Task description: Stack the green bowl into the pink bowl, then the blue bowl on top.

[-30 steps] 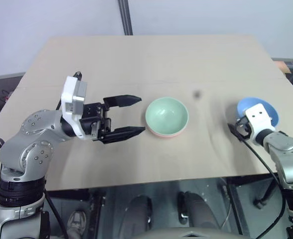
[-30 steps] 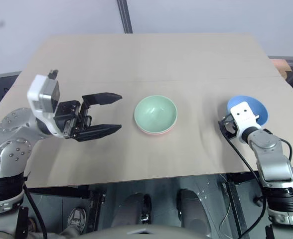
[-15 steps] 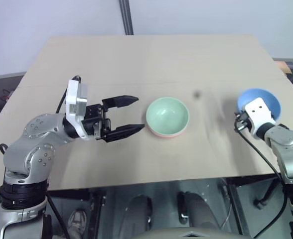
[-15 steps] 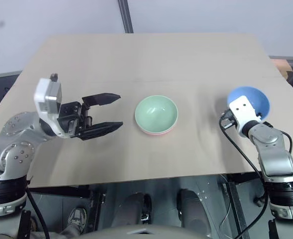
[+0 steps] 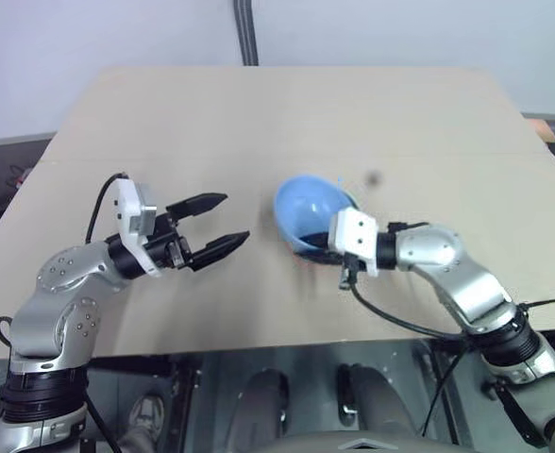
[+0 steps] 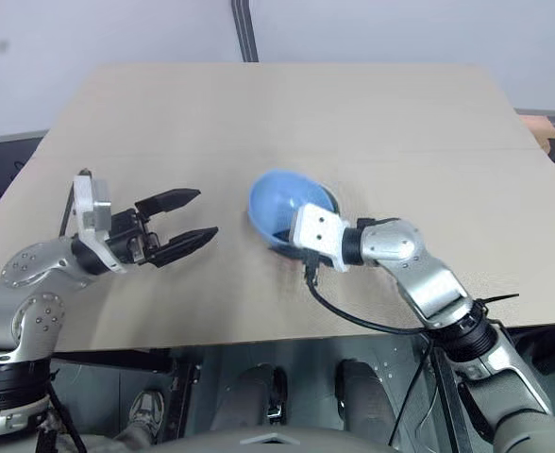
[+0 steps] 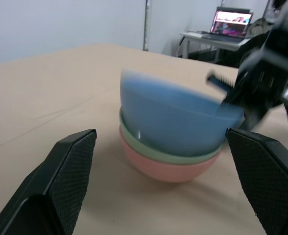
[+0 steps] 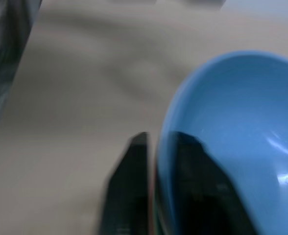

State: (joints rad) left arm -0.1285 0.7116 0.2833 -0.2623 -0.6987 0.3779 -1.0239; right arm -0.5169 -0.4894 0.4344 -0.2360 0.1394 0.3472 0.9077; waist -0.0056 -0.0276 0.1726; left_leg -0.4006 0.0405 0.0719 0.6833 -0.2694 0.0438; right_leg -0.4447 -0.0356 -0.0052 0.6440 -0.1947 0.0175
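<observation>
The blue bowl hangs tilted just over the stack at the table's middle, its rim pinched by my right gripper, which is shut on it. One finger sits outside the rim and the other inside. Under it the green bowl rests nested in the pink bowl. My left gripper stands open and empty, a short way to the left of the bowls, pointing at them.
The tan table has bare room all round the stack. The front edge runs close under both arms. Beyond the table stands a desk with a laptop.
My right gripper has carried the blue bowl from the table's right side leftward to over the green and pink stack. My left gripper has drawn back a little to the left, still open.
</observation>
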